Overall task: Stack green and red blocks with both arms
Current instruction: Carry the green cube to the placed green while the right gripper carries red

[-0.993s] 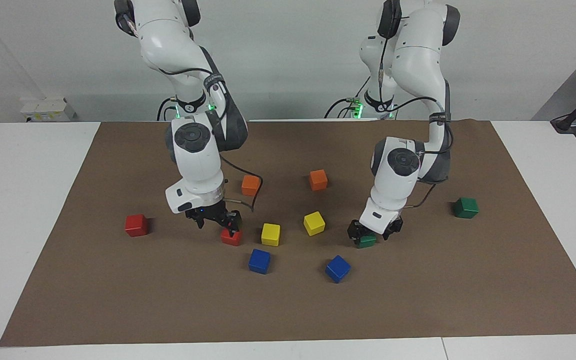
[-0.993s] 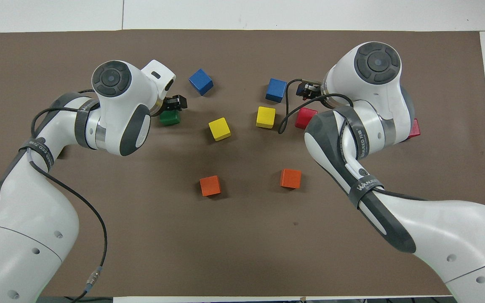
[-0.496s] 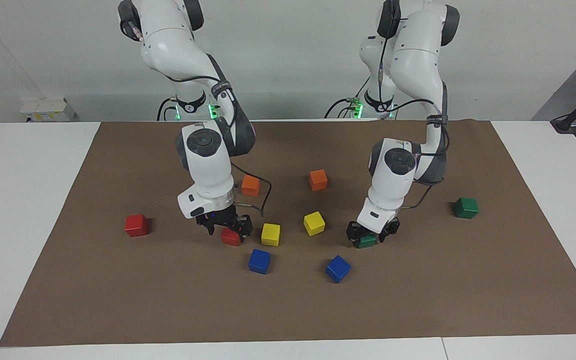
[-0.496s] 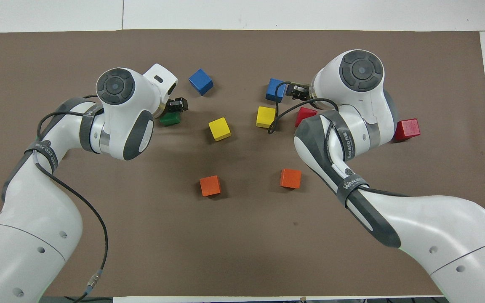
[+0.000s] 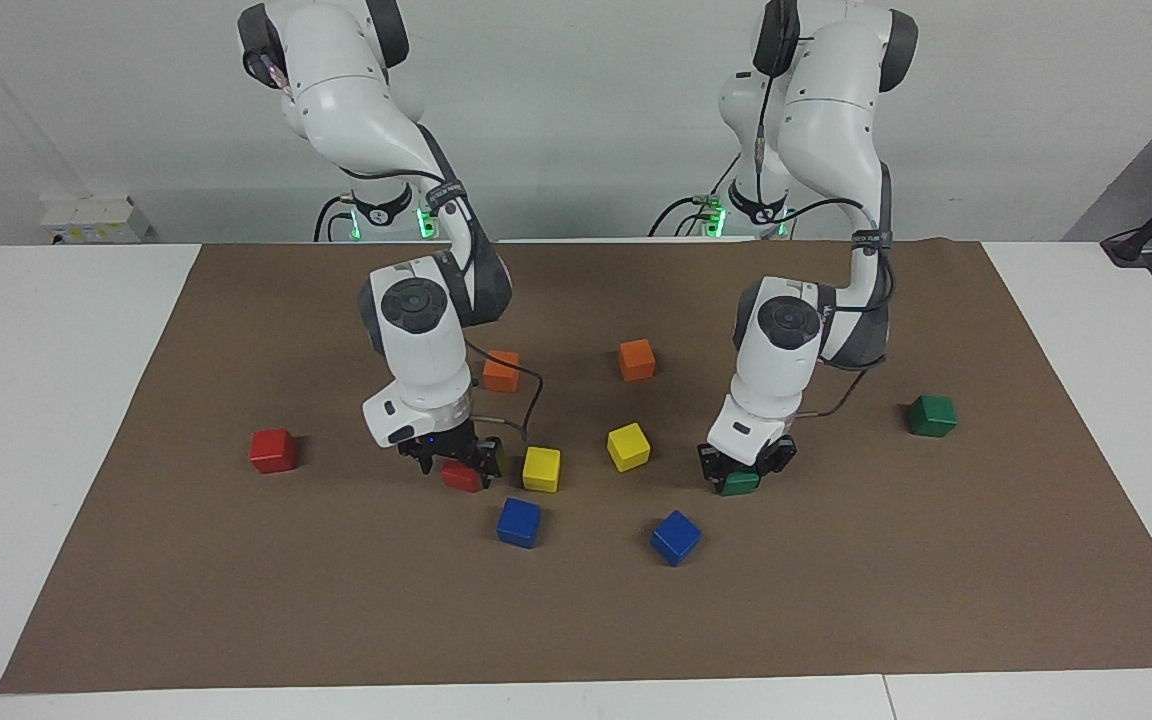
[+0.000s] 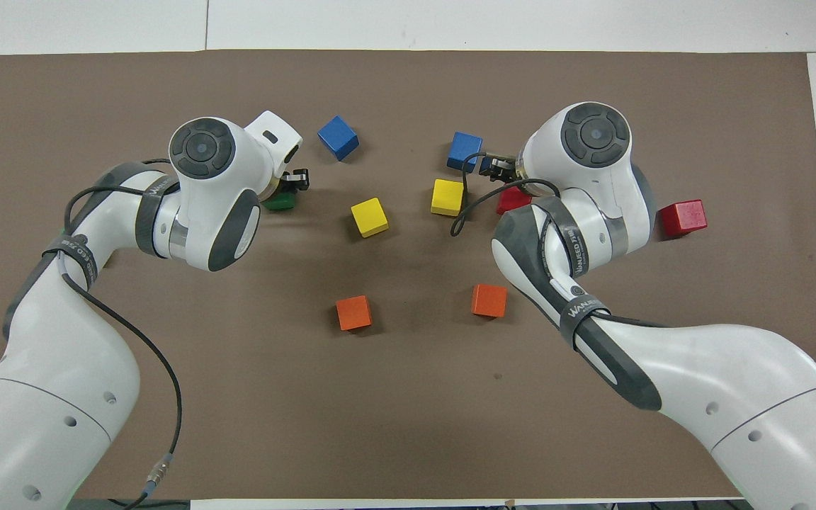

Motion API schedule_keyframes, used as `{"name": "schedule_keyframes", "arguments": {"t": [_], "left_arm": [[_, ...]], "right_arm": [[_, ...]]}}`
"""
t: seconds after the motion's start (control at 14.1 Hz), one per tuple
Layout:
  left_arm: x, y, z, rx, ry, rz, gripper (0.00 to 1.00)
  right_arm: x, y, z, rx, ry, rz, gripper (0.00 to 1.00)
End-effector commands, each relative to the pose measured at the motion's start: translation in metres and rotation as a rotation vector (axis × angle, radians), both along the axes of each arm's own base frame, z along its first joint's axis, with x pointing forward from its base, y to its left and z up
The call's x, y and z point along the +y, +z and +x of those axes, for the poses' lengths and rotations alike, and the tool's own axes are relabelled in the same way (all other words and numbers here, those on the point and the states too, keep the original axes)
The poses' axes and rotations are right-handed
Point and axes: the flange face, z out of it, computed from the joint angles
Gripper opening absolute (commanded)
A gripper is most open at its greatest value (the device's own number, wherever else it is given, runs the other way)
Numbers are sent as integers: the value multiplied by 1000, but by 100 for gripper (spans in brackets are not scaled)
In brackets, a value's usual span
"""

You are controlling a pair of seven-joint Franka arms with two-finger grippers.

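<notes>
My right gripper is low over a red block on the brown mat, its open fingers on either side of it; the overhead view shows this gripper and block too. My left gripper is low and closed on a green block, also in the overhead view. The second red block lies toward the right arm's end. The second green block lies toward the left arm's end and is hidden under the arm in the overhead view.
Two yellow blocks lie between the grippers. Two blue blocks lie farther from the robots, two orange blocks nearer. The yellow block beside the red one is close to my right gripper.
My right gripper has shifted toward the table's middle and settled over the red block. My left gripper has straightened and lowered around the green block. No block has moved.
</notes>
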Motion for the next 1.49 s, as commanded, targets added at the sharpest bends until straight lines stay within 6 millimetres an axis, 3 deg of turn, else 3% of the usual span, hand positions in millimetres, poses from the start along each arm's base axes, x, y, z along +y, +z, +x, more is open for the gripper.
{"name": "schedule_keyframes", "arguments": {"t": [0.0,0.14,0.35,0.5,0.64,0.71,0.78,0.85,0.99,1.13,1.28,1.42], "left_arm": [[39,45,7,-7,50,35,0],[87,77,7,18,35,57,0],[177,115,0,86,-83,56,0],[228,117,-10,107,-144,57,0],[264,116,-19,120,-231,59,0],[276,113,-23,125,-262,42,0],[285,114,-27,121,-286,31,0],[295,107,-34,128,-296,21,0],[303,99,-44,118,-314,10,0],[315,88,-53,90,-308,9,0],[319,82,-58,66,-324,8,0],[330,80,-61,62,-320,-6,0]], "right_arm": [[-4,-9,-14,-9,22,0,100],[-6,-15,-19,-17,24,4,99],[-6,-21,-25,-4,25,1,98],[-7,-20,-26,-4,26,0,95],[-8,-20,-26,-1,32,-1,75],[-11,-20,-26,6,44,-6,52],[-13,-20,-25,10,50,-9,21],[-16,-19,-23,14,50,-12,5],[-18,-3,-18,36,77,-26,0],[-32,41,-4,72,118,-54,0],[-71,90,3,80,186,-65,2],[-108,123,2,67,286,-79,3]]}}
